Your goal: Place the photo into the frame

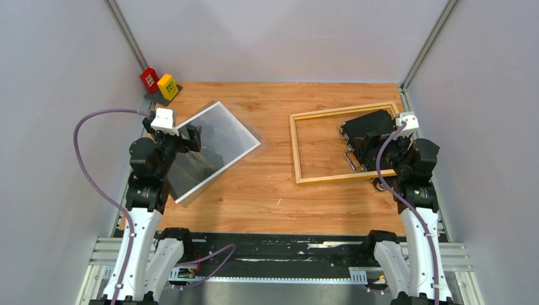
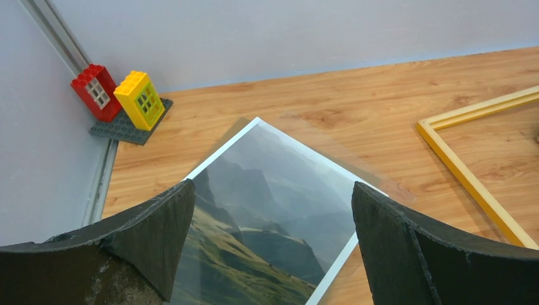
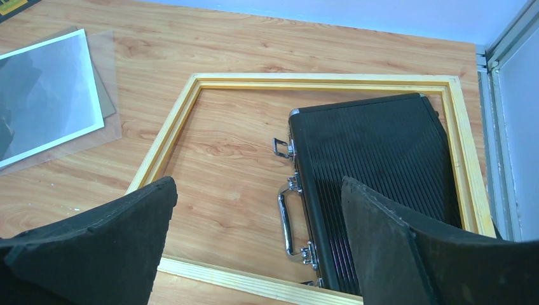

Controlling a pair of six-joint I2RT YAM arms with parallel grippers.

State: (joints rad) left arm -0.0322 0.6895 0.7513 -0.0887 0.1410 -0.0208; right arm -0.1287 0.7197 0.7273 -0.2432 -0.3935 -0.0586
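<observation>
The photo [image 1: 219, 143], a mountain print with a thin white border, lies face up and skewed on the left of the wooden table; a clear sheet [image 3: 109, 76] lies with it, sticking out past its edge. My left gripper [image 1: 189, 136] hovers open over the photo, fingers [image 2: 156, 235] wide apart with nothing between them. The frame [image 1: 296, 152] lies flat on the right, a pale wood rectangle [image 3: 318, 81]. My right gripper [image 3: 257, 244] is open above the frame's near right part, holding nothing.
A black ribbed case [image 3: 375, 165] with metal handles lies partly under the frame's right half, under my right gripper. Red [image 2: 96, 92] and yellow [image 2: 141, 98] toy-brick houses stand in the far left corner. Grey walls close in on the left, back and right.
</observation>
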